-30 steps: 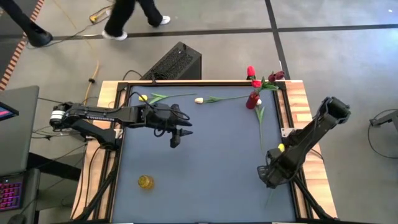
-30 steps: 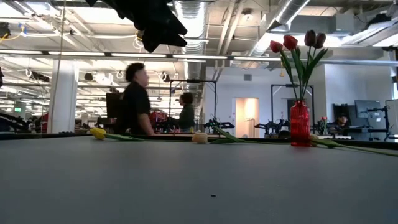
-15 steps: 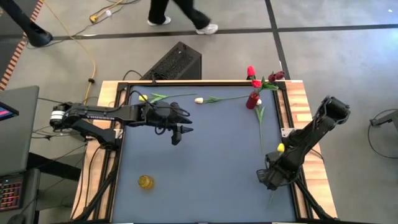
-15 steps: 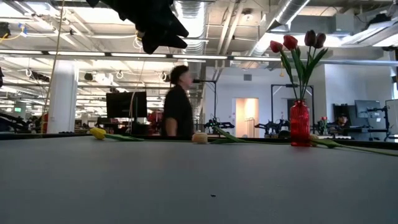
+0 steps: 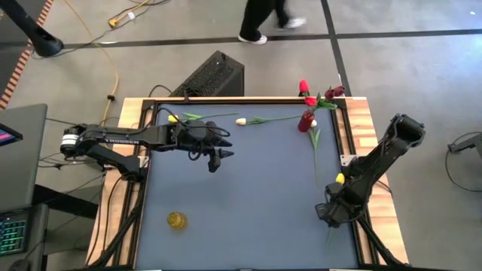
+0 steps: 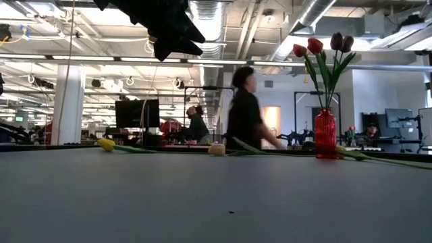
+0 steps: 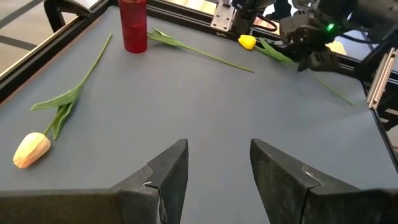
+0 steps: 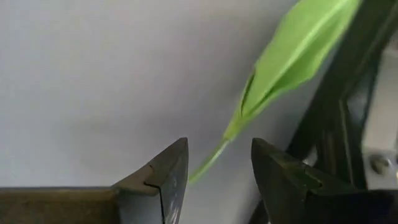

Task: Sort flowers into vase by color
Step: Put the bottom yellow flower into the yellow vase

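A red vase [image 5: 305,120] at the far right holds red and dark red tulips [image 6: 317,47]. A yellow tulip [image 5: 173,118] and a cream tulip [image 5: 241,121] lie flat along the far edge. Another yellow tulip [image 5: 340,179] lies by the right edge, its stem [image 8: 208,163] running toward the near edge. My right gripper [image 8: 217,146] points down over that stem, open, with one finger on either side of it. My left gripper [image 5: 216,159] hangs open above the table's middle left, holding nothing.
A small amber vase [image 5: 175,220] stands at the near left. A loose green stem [image 5: 315,150] lies on the table from beside the red vase toward the near edge. The black frame rail [image 8: 348,93] runs close beside my right gripper. A person [image 6: 246,108] walks behind the table.
My right gripper has sunk toward the yellow tulip's stem by the right edge, drifting a little toward the near edge. The person behind the table has walked from left to right.
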You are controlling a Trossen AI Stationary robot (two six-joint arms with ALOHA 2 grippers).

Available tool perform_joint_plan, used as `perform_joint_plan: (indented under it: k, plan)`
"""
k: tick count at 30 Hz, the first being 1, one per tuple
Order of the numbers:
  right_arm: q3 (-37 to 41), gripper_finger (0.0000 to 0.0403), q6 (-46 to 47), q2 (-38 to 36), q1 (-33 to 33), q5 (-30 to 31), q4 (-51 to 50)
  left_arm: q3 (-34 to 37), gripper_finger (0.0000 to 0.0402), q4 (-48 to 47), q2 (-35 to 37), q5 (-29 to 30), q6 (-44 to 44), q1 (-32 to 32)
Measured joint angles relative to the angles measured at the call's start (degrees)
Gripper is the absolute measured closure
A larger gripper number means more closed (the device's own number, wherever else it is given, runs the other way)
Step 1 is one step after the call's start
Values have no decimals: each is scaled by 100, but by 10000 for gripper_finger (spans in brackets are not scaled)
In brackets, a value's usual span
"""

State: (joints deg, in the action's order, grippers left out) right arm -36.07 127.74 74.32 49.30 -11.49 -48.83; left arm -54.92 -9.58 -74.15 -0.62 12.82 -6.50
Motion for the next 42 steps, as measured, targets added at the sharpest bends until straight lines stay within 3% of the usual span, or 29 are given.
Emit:
perform_joint_plan:
  k: [10, 21, 24, 32, 37, 42]
  plan:
    - [325, 220, -6, 0, -123, 87, 507, 0, 241, -2, 0, 0, 26, 2]
    - [295, 358, -160, -2, -346, 399, 925, 0, 241, -1, 0, 0, 2, 2]
    - [134, 375, -313, -4, -494, 827, 919, 0, 241, 0, 0, 2, -13, 2]
    - [-558, 361, -1248, -9, -998, 2381, 559, 0, 241, 0, 0, 0, 89, 3]
    - [-1093, 368, -2653, -11, -1365, 3751, 628, 0, 241, 2, 0, 2, 479, 36]
    - [-1483, 371, -4554, -11, -1875, 4630, 1162, 0, 241, 127, 0, -87, 589, 216]
